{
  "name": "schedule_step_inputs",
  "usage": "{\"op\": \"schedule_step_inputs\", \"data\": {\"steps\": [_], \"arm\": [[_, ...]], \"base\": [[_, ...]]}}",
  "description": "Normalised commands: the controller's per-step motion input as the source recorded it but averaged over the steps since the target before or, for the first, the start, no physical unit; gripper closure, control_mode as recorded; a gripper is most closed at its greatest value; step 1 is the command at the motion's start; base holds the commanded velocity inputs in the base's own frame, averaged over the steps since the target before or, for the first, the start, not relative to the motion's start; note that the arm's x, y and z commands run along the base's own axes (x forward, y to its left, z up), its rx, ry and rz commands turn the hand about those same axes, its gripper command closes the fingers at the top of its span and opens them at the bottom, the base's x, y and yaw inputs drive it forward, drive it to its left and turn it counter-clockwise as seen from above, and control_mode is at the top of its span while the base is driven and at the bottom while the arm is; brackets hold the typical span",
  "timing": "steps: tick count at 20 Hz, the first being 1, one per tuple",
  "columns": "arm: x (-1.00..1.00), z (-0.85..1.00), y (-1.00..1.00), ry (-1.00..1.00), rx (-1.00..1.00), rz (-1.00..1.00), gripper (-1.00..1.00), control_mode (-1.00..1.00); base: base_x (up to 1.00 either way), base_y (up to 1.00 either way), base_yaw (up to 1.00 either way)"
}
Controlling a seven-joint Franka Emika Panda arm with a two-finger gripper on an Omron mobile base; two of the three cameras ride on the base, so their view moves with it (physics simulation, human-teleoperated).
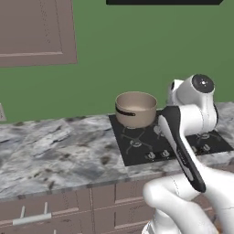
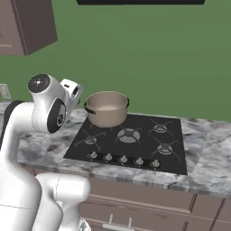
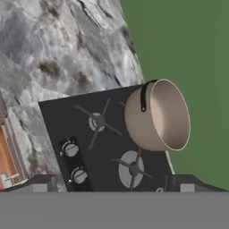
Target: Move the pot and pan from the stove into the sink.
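Observation:
A beige pot [image 1: 135, 109] [image 2: 107, 109] with dark side handles stands upright on the back left burner of the black stove [image 1: 151, 142] [image 2: 113, 145]. In the hand view the pot [image 3: 156, 116] shows a pale, empty inside above the stove [image 3: 58, 120]. My gripper [image 3: 114, 184] hovers over the stove's front left part, short of the pot and apart from it. It is open, its two fingertips [image 3: 41, 182] set wide with nothing between them. The pan and the sink are out of view.
Grey marbled counter [image 1: 55, 151] [image 2: 208, 158] runs on both sides of the stove. Silver knobs [image 2: 122, 159] line the stove's front edge. Brown drawers [image 1: 68, 205] sit below, a wall cabinet [image 1: 36, 32] [image 2: 27, 27] hangs upper left, and a green wall stands behind.

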Motion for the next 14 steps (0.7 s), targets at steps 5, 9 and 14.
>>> {"op": "schedule_step_inputs", "data": {"steps": [5,9,14], "arm": [[0.82,-0.06,0.08,0.01,0.00,-0.03,-1.00,-1.00],[0.66,-0.12,0.05,0.03,0.00,-0.03,-1.00,-1.00],[0.09,-0.02,0.01,0.00,0.00,0.00,-1.00,-1.00]], "base": [[0.00,0.00,0.00],[0.00,0.00,0.00],[0.00,0.00,0.00]]}}
